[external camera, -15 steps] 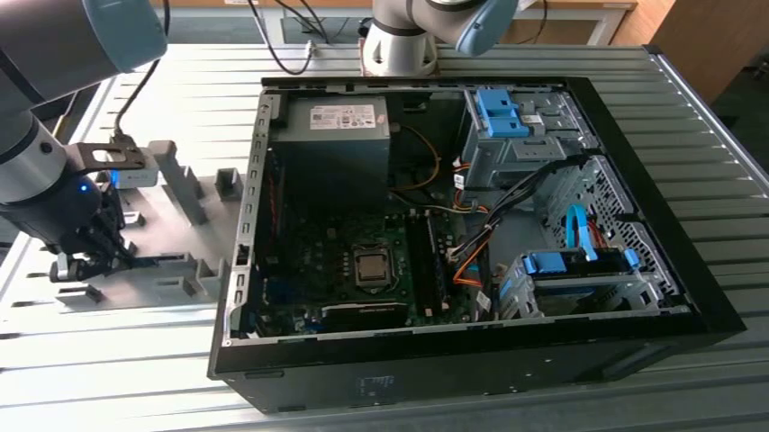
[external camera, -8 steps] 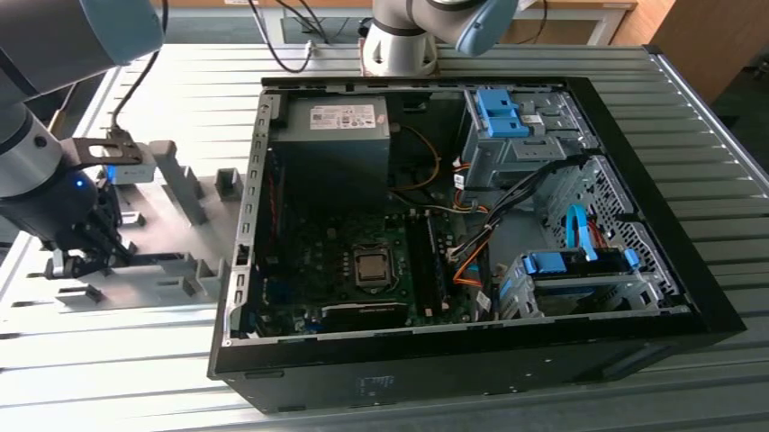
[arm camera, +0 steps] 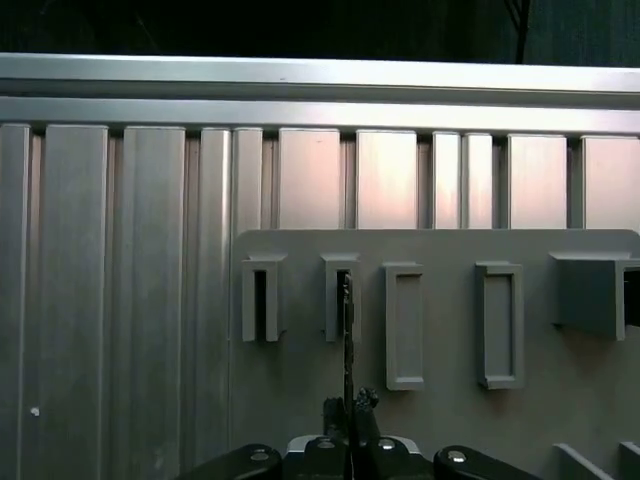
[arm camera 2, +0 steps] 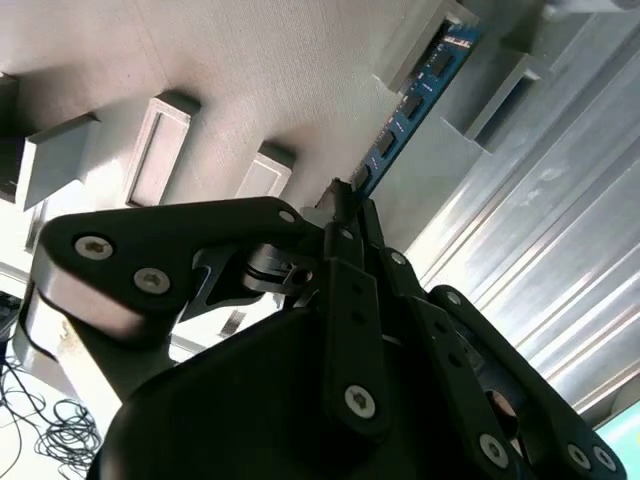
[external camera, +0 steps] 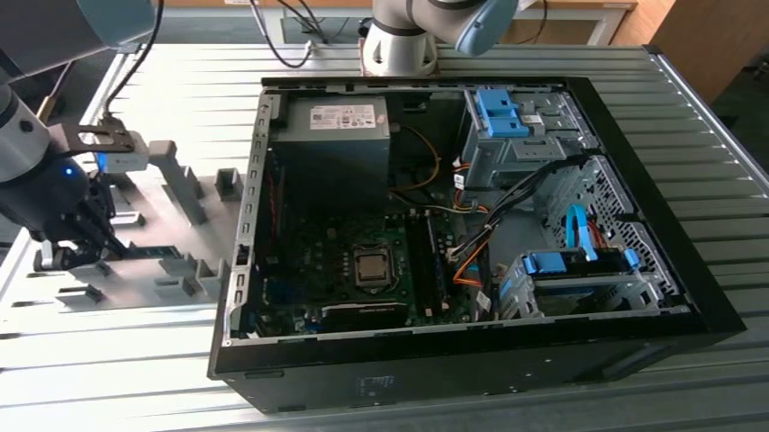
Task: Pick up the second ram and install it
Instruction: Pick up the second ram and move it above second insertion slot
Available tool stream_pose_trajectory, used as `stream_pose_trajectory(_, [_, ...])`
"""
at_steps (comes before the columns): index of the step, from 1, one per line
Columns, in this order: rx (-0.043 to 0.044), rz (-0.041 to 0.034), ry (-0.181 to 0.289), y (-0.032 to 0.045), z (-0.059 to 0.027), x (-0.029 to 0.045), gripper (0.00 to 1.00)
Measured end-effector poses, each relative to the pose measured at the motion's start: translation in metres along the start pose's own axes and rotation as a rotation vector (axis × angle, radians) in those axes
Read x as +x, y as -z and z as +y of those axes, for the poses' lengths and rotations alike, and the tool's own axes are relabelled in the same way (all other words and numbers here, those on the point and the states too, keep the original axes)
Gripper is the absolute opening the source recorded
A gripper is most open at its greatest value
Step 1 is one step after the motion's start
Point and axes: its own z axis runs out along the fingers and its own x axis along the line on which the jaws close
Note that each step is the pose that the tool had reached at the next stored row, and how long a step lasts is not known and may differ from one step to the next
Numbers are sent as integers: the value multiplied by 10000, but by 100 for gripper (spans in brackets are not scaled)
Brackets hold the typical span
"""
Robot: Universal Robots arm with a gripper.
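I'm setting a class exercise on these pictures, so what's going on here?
The tool of a robot arm is shut on one end of a memory stick, held on edge over a grey holder plate. The stick's far end sits at a slot in one grey block. The open computer case lies beside the plate, toward the exterior view's right.

Thin, edge-on second ram (arm camera: 347,330) pinched at one end by the closed gripper (arm camera: 350,405). Its far end meets the slot of a grey slotted block (arm camera: 338,298). More blocks in a row on the grey fixture plate (arm camera: 300,400), which lies on the ribbed aluminium table (arm camera: 120,300).
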Motion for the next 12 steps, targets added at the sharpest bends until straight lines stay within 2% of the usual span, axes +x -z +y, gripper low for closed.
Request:
stream_pose_trajectory(8, [-2,1,-7,222,0,-8,14])
stream_pose_trajectory(12, [-3,-1,-7,245,-1,-8,14])
